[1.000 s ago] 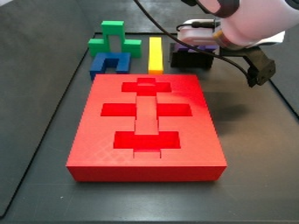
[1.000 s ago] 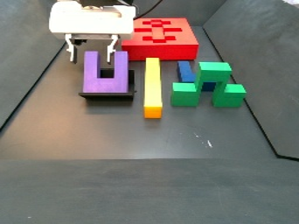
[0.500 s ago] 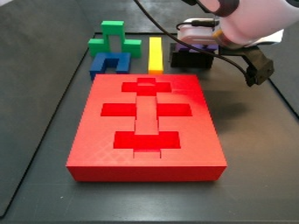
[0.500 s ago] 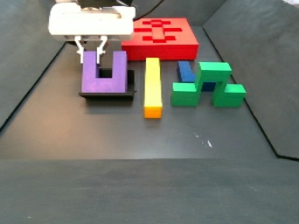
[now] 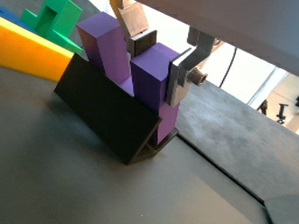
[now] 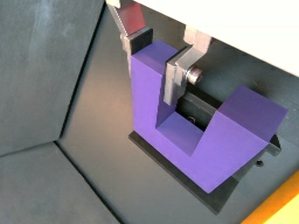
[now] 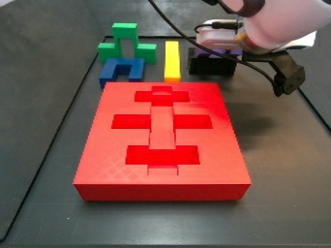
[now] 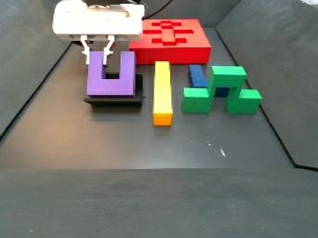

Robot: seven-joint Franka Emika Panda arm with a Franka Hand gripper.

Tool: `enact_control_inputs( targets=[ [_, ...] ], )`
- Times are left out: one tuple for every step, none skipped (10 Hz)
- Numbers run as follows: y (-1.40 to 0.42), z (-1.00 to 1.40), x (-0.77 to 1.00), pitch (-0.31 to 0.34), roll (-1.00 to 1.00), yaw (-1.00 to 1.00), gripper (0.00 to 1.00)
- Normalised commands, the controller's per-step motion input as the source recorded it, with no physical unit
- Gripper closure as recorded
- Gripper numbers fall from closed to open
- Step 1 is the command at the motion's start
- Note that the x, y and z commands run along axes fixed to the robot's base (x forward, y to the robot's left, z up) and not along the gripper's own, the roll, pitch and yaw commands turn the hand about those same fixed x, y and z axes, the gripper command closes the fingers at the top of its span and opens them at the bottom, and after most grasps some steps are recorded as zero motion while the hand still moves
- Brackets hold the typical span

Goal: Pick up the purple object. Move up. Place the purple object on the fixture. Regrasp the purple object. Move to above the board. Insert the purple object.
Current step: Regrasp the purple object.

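In a wrist view we see the gripper [image 6: 158,54] straddling one prong of the purple object [image 6: 198,136], a U-shaped block, plates touching it. In a side view it stands on the fixture [image 8: 114,101], prongs up.

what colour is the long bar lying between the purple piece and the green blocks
Yellow-orange bar, clearest in a side view.

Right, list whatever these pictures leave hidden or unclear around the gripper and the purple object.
- Whether the gripper pads actually press the purple object's prong: one finger lies against it, the other is behind the prong.
- The purple object in a side view: the gripper and arm cover it.
- The fixture's notch: mostly covered by the block in one wrist view.
- The board: one corner is covered by the gripper body in a side view.
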Motion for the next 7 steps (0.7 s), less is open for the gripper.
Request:
enact_control_inputs(
  targets=[
    [0.00,0.00,0.00,0.000,0.00,0.00,1.00],
    [0.00,0.00,0.00,0.000,0.00,0.00,1.00],
    [0.00,0.00,0.00,0.000,0.00,0.00,1.00],
    [0.00,0.00,0.00,0.000,0.00,0.00,1.00],
    [0.00,0.00,0.00,0.000,0.00,0.00,1.00],
    [0.00,0.00,0.00,0.000,0.00,0.00,1.00],
    [0.00,0.00,0.00,0.000,0.00,0.00,1.00]
  ],
)
